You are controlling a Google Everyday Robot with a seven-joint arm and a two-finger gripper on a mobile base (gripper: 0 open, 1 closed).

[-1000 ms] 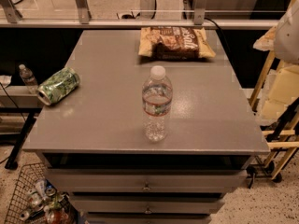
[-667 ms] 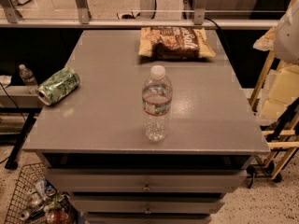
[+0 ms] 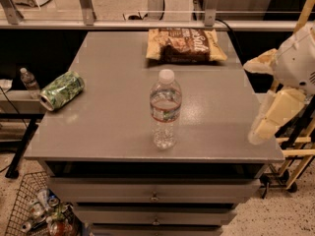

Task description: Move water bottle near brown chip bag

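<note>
The water bottle [image 3: 165, 109] stands upright near the front of the counter [image 3: 108, 107], well apart from the brown chip bag [image 3: 186, 45] at the back. The claw [image 3: 268, 107] hangs beside the right edge; it is apart. I think a high or off-centre touch can tip this tall bottle. The bag's white letters perhaps say "Salt"; the bottle's label I cannot read.

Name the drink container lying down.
The green can, far left, tipped over; the water bottle and the small bottle stand upright. The gripper hangs at the right.
</note>
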